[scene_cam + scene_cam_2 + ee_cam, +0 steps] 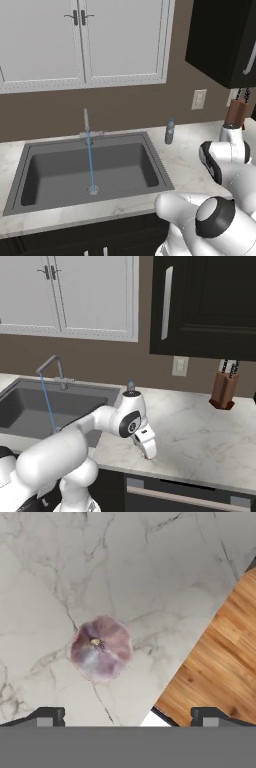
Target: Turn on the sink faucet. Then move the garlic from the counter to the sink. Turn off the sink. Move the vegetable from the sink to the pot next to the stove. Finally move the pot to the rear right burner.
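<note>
Gripper (128, 714) gapes wide, empty, above garlic (101, 647) on marble counter (150, 572); wood floor (220, 662) at four o'clock; faucet (86, 122) runs.

No readable text, label, brand, number or sign on anything in view

From my station, the desk (150, 572) reads as polished white marble with thin grey veins, smooth all over. The garlic (101, 647) just ahead of the end effector (128, 716) has a papery, matt purple-white skin with a dry stem. Beyond the desk edge I see a wooden plank floor (220, 662), warm and slightly satin. The sink (55, 172) is matt dark grey, its faucet (86, 122) brushed metal. The knife block (223, 390) looks like brown wood. Upper cabinets (80, 45) are painted white and matt; the dark cabinet (205, 306) is matt black.
</note>
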